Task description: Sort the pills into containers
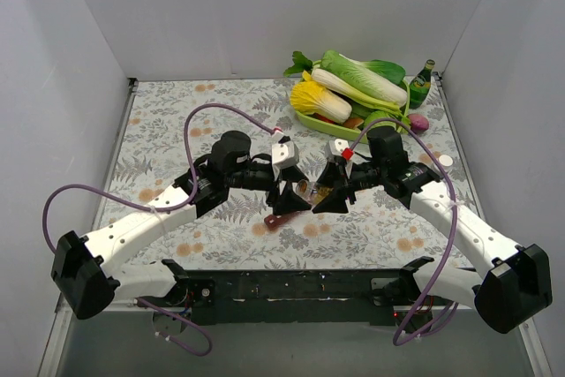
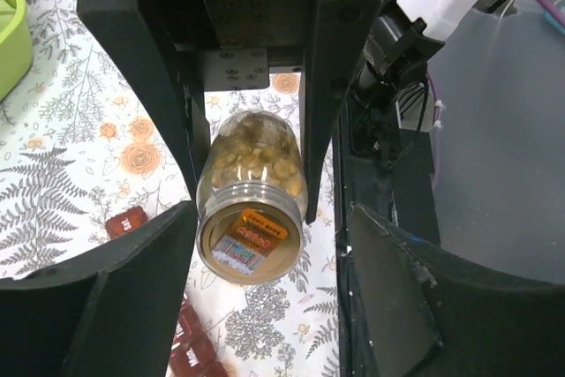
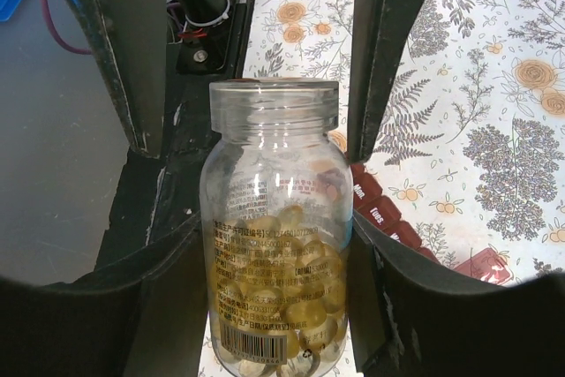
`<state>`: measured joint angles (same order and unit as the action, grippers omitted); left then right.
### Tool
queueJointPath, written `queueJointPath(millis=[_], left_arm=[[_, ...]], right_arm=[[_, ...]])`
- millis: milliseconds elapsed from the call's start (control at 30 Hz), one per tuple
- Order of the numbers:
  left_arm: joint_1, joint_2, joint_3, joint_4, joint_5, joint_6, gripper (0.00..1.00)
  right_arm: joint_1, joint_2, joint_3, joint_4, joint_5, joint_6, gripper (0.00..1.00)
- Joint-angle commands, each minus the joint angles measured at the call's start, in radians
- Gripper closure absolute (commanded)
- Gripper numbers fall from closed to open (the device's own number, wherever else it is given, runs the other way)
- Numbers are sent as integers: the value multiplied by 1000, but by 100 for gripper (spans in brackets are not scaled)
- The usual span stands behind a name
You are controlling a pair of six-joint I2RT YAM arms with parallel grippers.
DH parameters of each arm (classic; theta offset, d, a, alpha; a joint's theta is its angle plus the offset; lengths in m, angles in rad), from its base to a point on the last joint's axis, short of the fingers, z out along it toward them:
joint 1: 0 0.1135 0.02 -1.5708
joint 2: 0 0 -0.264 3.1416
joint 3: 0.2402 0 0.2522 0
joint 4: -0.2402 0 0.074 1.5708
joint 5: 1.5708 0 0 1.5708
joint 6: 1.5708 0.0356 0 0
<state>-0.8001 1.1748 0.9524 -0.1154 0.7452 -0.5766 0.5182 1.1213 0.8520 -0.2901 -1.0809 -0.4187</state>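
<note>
A clear pill bottle [image 3: 275,271] half full of yellow softgels is held in my right gripper [image 3: 278,227], which is shut on its body. The bottle's mouth is uncapped and points toward my left gripper [image 2: 269,218]. That gripper is open, with its fingers either side of the bottle's neck and not touching it. The bottle [image 2: 252,209] shows mouth-on in the left wrist view, with an orange and white label inside. The dark red pill-organizer strip [image 3: 380,209] lies on the table under the bottle; it also shows in the left wrist view [image 2: 190,350] and the top view [image 1: 275,220]. Both grippers meet at mid-table [image 1: 311,193].
A green tray [image 1: 305,114] of toy vegetables stands at the back right, with a green bottle [image 1: 421,84] and a purple item [image 1: 418,122] beside it. A small white round cap [image 1: 446,160] lies near the right edge. The table has a floral cloth [image 1: 177,103].
</note>
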Motion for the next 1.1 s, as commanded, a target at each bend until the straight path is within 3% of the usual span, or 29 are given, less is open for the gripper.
queueJointPath(millis=[0,67,100,200,233,367,400,500,567,633,767,833,867,900,933,1067], left_arm=[[-5,2,51,-4,-4,15,40],[-5,2,48,-1,-10,-21,47],[-5,-1,46,2,-23,-40,67],[-5,-7,37,6,-50,-127,86],[-5,-10,36,6,-79,-170,100],[-4,-9,32,-24,-191,-423,100],[-4,-6,35,-44,-217,-560,100],[-4,-3,19,-66,-297,-791,100],[-4,-9,9,-93,-361,-1050,100],[-5,-1,14,-113,-379,-1278,100],[-8,51,61,-129,-322,-1474,100],[-8,72,100,-116,-305,-1476,70],[-8,75,111,-113,-294,-1439,49],[-8,74,115,-103,-285,-1407,16],[-7,57,115,-95,-274,-1364,2],[12,-55,8,-14,-234,-1145,2]], right_arm=[[-3,5,1,5,-33,-5,96],[-3,6,-1,5,-28,-5,96],[-3,8,-1,5,-19,-5,96],[-3,5,-7,5,9,-8,97],[-3,0,-8,6,16,-9,97],[-3,-14,-16,12,93,-22,98],[-3,-17,-22,15,126,-23,98],[-1,-28,-34,26,174,-35,99],[2,-28,-36,26,193,-46,99],[9,-26,-41,26,216,-61,99],[26,-11,-42,23,234,-74,99],[26,-6,-39,19,239,-77,99],[26,-6,-37,17,239,-78,99],[26,-9,-37,17,237,-78,99],[26,-12,-37,16,234,-77,99],[26,-18,-36,2,202,-89,99]])
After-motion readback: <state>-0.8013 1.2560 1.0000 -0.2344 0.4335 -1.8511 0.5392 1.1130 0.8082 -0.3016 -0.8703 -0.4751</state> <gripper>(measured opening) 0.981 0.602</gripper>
